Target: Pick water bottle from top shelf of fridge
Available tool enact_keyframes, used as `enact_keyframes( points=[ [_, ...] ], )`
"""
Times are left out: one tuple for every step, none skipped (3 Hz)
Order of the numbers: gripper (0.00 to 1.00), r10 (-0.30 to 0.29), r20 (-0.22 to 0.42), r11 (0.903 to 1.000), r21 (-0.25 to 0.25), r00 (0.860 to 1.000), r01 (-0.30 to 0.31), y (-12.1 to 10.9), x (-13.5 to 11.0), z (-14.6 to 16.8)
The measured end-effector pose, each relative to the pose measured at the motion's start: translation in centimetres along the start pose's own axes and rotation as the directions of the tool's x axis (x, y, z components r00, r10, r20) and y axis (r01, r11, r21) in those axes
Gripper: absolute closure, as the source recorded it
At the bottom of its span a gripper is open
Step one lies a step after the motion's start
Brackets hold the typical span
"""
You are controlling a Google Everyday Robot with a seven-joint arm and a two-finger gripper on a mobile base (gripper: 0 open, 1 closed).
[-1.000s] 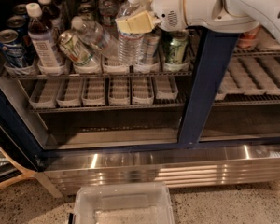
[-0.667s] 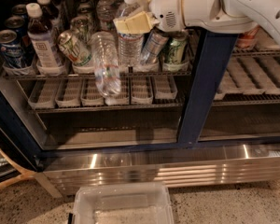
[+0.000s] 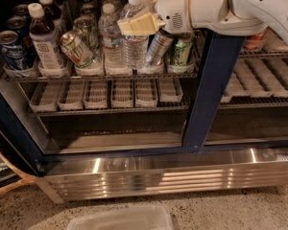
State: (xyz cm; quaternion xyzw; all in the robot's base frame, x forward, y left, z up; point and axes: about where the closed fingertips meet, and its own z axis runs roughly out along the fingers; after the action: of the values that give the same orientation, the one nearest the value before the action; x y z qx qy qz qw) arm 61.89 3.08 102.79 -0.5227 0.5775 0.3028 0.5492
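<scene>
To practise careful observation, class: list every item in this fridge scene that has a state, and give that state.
Water bottle: upright, capped, on the top shelf.
Gripper: at that bottle's neck.
Green can: tipped sideways.
Silver can: leaning.
Dark bottle: upright, capped.
Fridge: open.

Your gripper (image 3: 138,24) hangs over the top shelf (image 3: 101,74), closed around the water bottle's neck. To its left stands a second bottle (image 3: 110,40), then a tilted can (image 3: 78,49). Below it to the right leans another can (image 3: 158,47). The lower rack (image 3: 110,110) lies underneath.
</scene>
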Motion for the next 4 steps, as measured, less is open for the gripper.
enact_keyframes(
  points=[
    [1.0,-0.013,0.01,0.9997,-0.02,1.0,0.013,1.4,-0.6,-0.3],
    [1.0,-0.013,0.011,0.9997,-0.02,1.0,0.013,1.5,-0.3,-0.3],
    [1.0,-0.015,0.012,0.9997,-0.022,1.0,0.015,1.7,-0.1,-0.3],
    [1.0,-0.024,0.019,0.999,-0.036,1.0,0.024,2.7,-0.4,-0.5]
  ],
)
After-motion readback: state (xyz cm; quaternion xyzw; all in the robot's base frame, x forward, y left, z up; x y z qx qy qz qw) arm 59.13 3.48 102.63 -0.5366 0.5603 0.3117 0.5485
